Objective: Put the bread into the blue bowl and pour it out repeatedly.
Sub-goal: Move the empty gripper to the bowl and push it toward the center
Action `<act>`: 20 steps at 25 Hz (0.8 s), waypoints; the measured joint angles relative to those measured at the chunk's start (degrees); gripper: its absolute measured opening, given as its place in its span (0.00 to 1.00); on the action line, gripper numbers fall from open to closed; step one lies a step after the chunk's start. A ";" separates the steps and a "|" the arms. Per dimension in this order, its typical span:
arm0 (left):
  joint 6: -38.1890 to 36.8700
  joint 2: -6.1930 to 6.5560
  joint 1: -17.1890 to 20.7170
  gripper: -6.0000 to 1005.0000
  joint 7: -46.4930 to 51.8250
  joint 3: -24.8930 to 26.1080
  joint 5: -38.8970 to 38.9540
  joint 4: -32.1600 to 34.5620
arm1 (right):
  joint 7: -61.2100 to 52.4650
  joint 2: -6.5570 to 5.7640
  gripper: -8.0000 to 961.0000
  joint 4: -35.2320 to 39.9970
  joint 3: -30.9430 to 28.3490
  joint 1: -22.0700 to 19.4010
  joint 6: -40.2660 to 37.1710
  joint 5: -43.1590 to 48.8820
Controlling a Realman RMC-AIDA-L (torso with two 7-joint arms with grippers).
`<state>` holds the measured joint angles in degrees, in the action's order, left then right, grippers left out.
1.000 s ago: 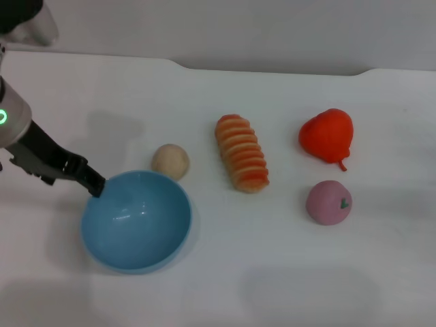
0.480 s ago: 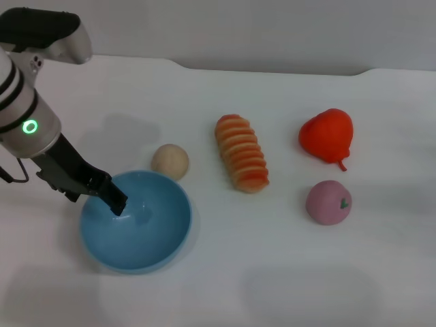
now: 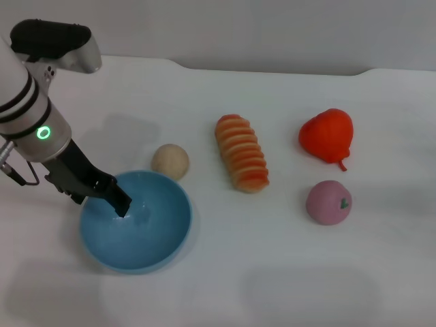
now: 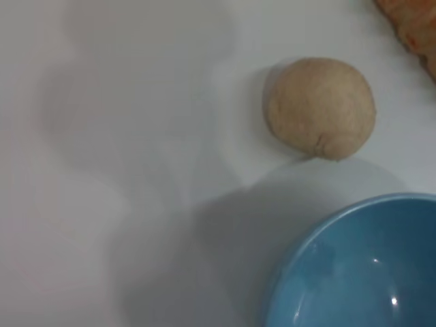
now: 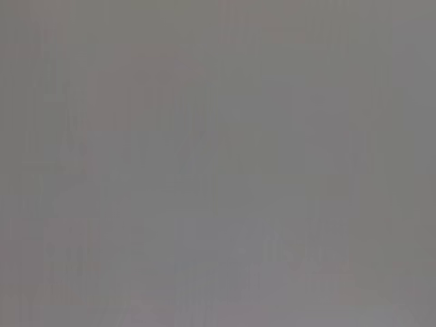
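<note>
Currently the left gripper point(image 3: 121, 204) is reached down inside the blue bowl point(image 3: 167, 240), which is empty; it is spread open. The bread point(image 3: 242, 152) is found on the counter point(image 3: 225, 272) to the right of the bowl, slightly farther back, its long axis running near to far. The right gripper is not seen.

- The head view looks down from high up at the white table point(image 3: 225, 272). It sees the blue bowl point(image 3: 160, 238), the beige ball point(image 3: 170, 161) and the bread point(image 3: 242, 152) all at once, from far off.
- The left wrist view looks down from very close. It shows only the rim of the blue bowl point(image 4: 354, 272), the beige ball point(image 4: 320, 107) and an edge of the bread, which the head view shows too.
- The right wrist view shows plain grey and nothing else.
</note>
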<state>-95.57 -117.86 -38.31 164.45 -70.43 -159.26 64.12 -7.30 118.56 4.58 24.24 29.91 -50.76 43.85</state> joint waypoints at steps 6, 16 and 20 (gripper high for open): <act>2.77 -0.13 0.28 0.81 -0.06 -0.96 0.39 -2.63 | 0.01 -0.03 0.56 0.31 0.00 -0.18 0.00 0.01; 4.14 -0.31 -0.53 0.79 -0.16 -1.05 0.66 -8.02 | 0.01 -0.09 0.56 0.43 -0.32 -0.67 0.00 0.01; 4.49 -0.42 -0.52 0.79 -0.14 -2.12 0.72 -8.17 | 0.01 -0.09 0.56 0.43 -0.34 -0.88 -0.04 0.01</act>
<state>-91.08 -118.28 -38.84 164.32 -72.56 -158.55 55.95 -7.29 118.47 5.01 23.90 29.03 -50.81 43.86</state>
